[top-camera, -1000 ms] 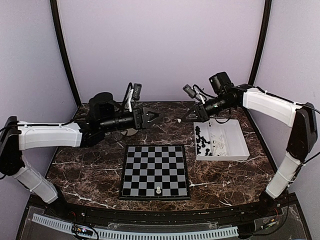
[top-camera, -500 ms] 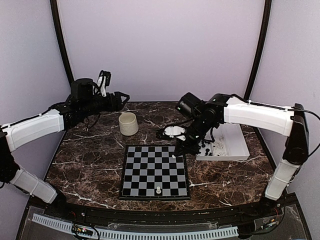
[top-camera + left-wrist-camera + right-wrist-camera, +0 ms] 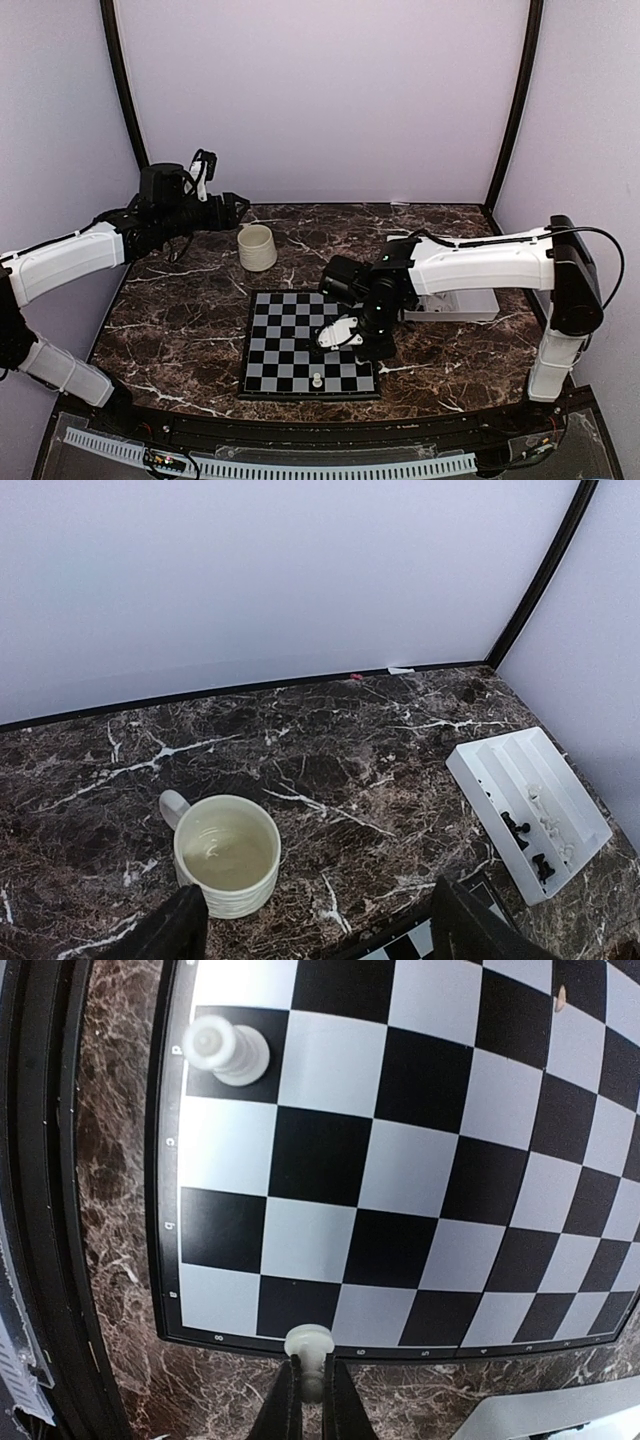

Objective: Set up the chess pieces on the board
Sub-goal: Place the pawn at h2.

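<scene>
The right arm has swung from the white tray [image 3: 470,308] over to the chessboard [image 3: 275,345]. The right gripper [image 3: 310,1388] is pinched tight on a tiny white piece [image 3: 309,1342], low over the board's right side. I think this one goes down next. Another white chessman [image 3: 316,380] already stands on the near row. The left gripper [image 3: 320,925] has pulled back to the far left, fingers wide apart, above a cream ribbed mug [image 3: 227,852]. The pieces look smooth and shiny. The table [image 3: 180,330] is dark marble with white veins.
</scene>
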